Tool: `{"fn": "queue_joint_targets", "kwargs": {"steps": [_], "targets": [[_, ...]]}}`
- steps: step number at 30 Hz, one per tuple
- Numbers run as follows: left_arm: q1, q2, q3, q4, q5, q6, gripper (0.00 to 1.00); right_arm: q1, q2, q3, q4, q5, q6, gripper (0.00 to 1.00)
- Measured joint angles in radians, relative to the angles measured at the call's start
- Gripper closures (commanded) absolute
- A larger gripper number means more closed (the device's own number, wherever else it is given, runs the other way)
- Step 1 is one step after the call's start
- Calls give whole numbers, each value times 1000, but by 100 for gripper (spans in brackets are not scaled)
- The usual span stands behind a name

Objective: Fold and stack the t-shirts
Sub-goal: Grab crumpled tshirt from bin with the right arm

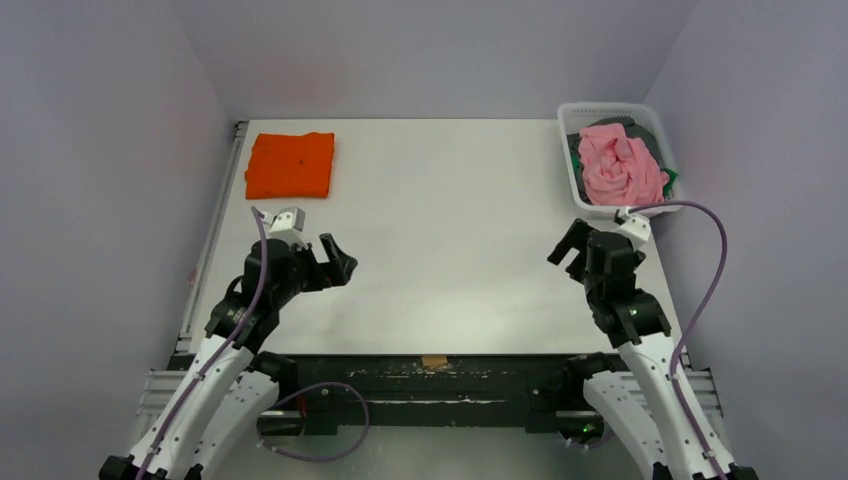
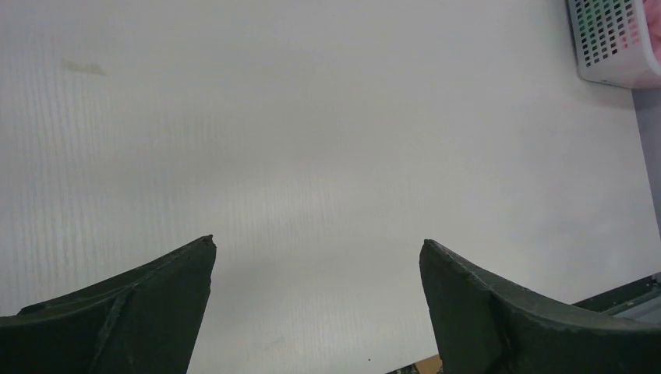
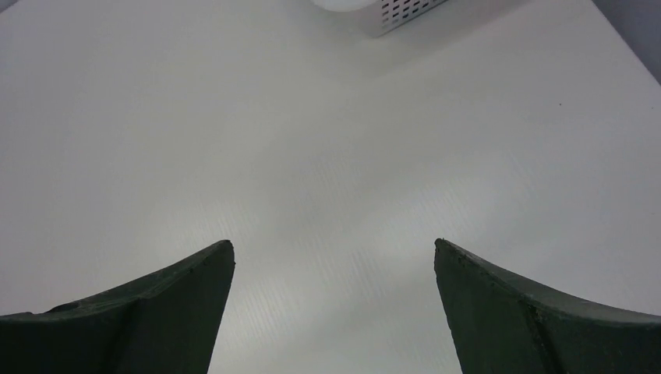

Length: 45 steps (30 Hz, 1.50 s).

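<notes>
An orange t-shirt (image 1: 290, 165) lies folded into a flat rectangle at the table's far left corner. A crumpled pink t-shirt (image 1: 620, 165) fills the white mesh basket (image 1: 575, 165) at the far right, with dark grey and green cloth (image 1: 655, 150) showing beneath it. My left gripper (image 1: 340, 258) hovers open over the near left of the table, well short of the orange shirt. My right gripper (image 1: 567, 248) hangs open just in front of the basket. Both wrist views show wide-spread fingers (image 2: 156, 304) (image 3: 171, 304) over bare table, nothing between them.
The white table (image 1: 450, 230) is bounded by grey walls at the back and sides. A metal rail (image 1: 215, 230) runs along its left edge. The basket corner (image 2: 616, 43) shows in the left wrist view, and its base (image 3: 405, 9) in the right wrist view.
</notes>
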Motion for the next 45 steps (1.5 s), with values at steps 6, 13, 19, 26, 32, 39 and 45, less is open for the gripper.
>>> {"fn": "queue_joint_targets", "kwargs": {"steps": [6,13,19,26,32,39,45], "targets": [[0,49,0,22,0,3,0,0,135,66,64,135,-21,1],[0,118,0,42,10,3,0,-124,483,298,155,247,-87,1],[0,112,0,42,3,3,0,-370,856,619,213,100,-111,8],[0,119,1,26,-33,3,0,-477,1256,983,189,-70,-133,29],[0,136,2,0,-65,3,0,-482,1480,1126,148,-129,-162,100],[0,140,3,-3,-71,3,0,-482,1386,1064,160,-136,-166,100],[0,121,3,-3,-71,0,0,-473,1183,1043,158,-165,-178,100]]}}
